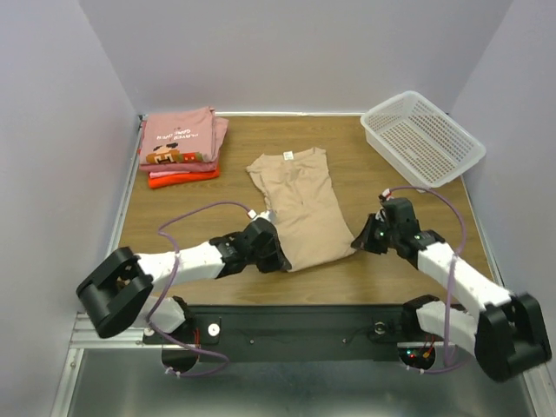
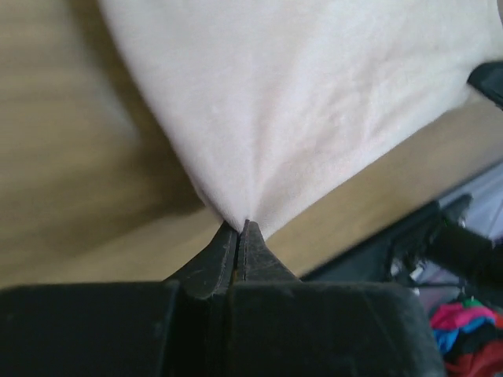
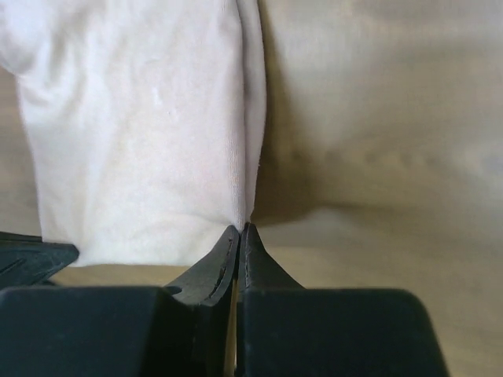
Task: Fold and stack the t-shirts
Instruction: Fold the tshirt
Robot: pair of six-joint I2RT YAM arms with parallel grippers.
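The tan shirt (image 1: 300, 204) lies flat in the middle of the table (image 1: 347, 143), collar at the far end, hem at the near end, and looks narrowed already, with its sides turned in. The left gripper (image 2: 242, 229) has its jaws clenched on the near left corner of the hem. In the left wrist view the cloth fans out from the tips in tight creases, up and away from the jaws. The right gripper (image 3: 242, 230) is likewise pinched shut on the near right corner, and a doubled edge of the cloth runs straight ahead from its tips, with the body of the shirt lying to the left of the jaws.

The step in hand seems to be the crosswise fold: both near corners are caught and the hem is ready to be carried toward the collar. The next move calls for both arms to lift a little and travel forward together, keeping the hem taut between the two pairs of jaws so it lands square, then letting go evenly.

Well beyond the left jaws and off to their left sits the finished pile, pink shirts (image 1: 181, 137) on top of a red-orange shirt (image 1: 178, 180). The folded tan one probably has to go there afterwards. A basket (image 1: 423, 137) stands far ahead of the right jaws, apart from the cloth.
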